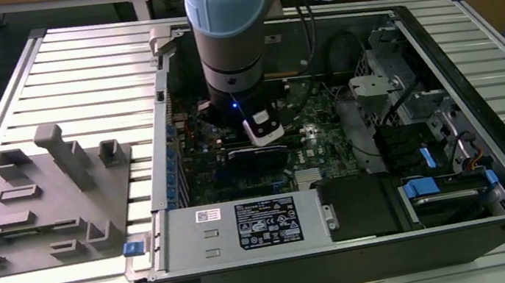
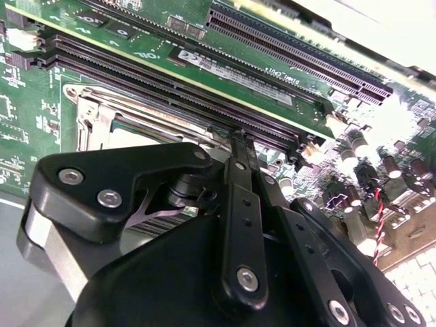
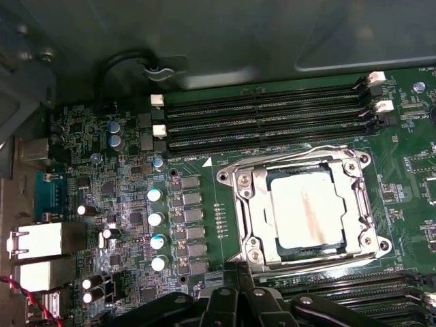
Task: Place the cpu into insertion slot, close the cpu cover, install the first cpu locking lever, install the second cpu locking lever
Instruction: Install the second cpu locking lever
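Inside the opened computer case (image 1: pixel 495 174), the arm's gripper (image 2: pixel 238 146), fingers seemingly pressed together and empty, hovers low beside the insertion slot (image 3: pixel 235 204), where the cpu (image 3: pixel 308 206) already sits under the lowered cpu cover (image 3: pixel 253 214).

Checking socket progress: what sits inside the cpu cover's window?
In the first wrist view, the cpu's pale metal top fills the cpu cover's window. The insertion slot beneath is covered, so its contacts cannot be seen.

One high camera off the arm, two close ones riding on it.

The exterior view looks steeply down on the open computer case (image 1: pixel 359 193) from well back. Both wrist views sit close over the motherboard (image 3: pixel 225 204), sharing the insertion slot (image 3: pixel 303 208) and long black slots (image 3: pixel 266 122).
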Motion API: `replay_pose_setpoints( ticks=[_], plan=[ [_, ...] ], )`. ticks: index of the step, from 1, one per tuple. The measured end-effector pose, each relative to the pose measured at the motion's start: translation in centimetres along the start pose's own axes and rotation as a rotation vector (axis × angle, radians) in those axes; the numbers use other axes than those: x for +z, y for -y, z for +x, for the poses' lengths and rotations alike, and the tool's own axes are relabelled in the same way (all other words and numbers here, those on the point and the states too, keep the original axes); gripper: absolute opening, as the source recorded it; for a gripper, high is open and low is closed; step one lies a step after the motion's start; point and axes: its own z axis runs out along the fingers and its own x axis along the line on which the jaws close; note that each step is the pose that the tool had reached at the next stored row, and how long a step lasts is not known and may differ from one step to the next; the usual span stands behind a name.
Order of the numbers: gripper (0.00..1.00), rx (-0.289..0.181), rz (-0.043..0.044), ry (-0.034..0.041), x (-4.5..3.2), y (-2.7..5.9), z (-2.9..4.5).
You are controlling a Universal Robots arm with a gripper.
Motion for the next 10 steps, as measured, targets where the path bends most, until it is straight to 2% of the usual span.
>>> replay_pose_setpoints(
  ticks=[4,10],
  plan=[
    [0.11,0.000,0.0035,0.0010,0.02,0.02,0.08],
    [0.11,0.000,0.0030,0.0013,0.09,-0.19,0.21]
  ],
)
